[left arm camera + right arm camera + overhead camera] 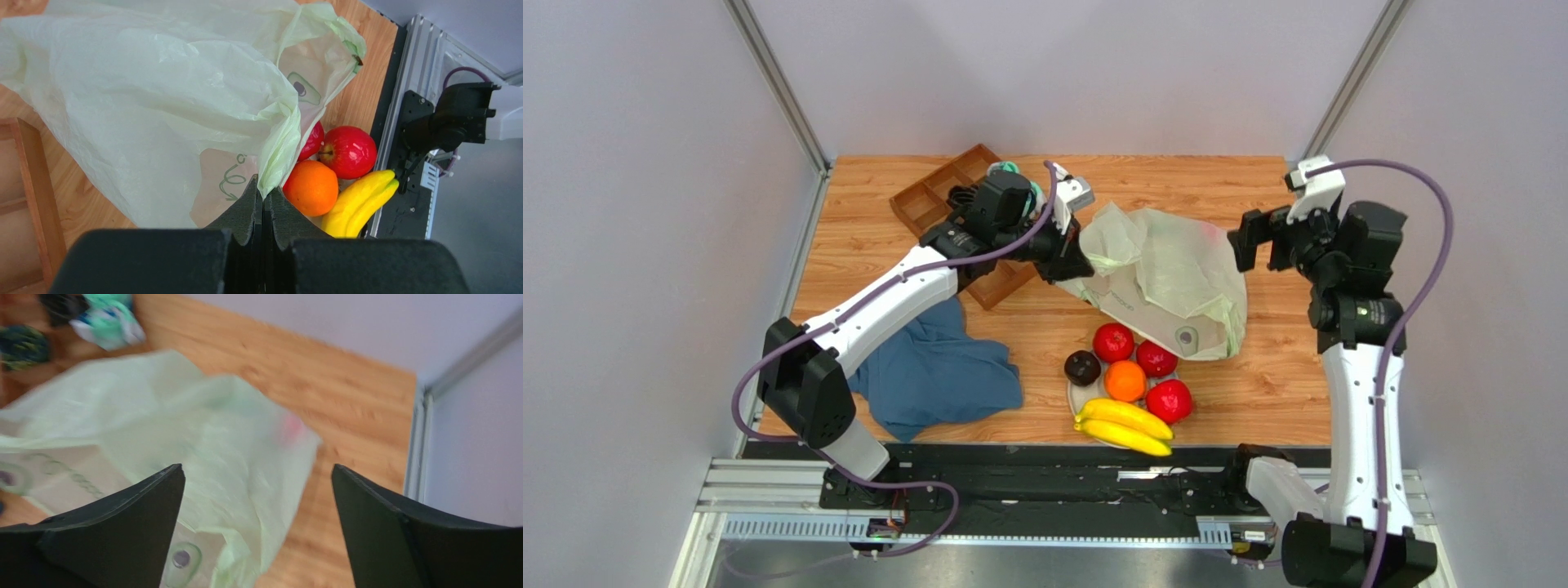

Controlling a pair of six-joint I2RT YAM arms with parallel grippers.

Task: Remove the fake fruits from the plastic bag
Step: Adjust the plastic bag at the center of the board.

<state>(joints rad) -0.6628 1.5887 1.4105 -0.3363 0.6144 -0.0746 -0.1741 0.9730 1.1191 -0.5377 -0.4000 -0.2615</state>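
The pale green plastic bag (1161, 276) lies crumpled on the wooden table. My left gripper (1063, 251) is shut on a fold of its left edge and is seen pinching it in the left wrist view (264, 190). My right gripper (1257, 239) is open and empty at the bag's right side, above the bag (184, 429). Some fruits lie outside the bag at the front: red apples (1113, 342) (1169, 401), a dark one (1082, 366), an orange (1124, 381) and bananas (1124, 425). No grape bunch shows.
A brown compartment tray (952, 202) stands at the back left with rolled socks (1008, 168) in it. A dark blue cloth (940, 368) lies at the front left. The black rail (1051, 472) runs along the table's near edge.
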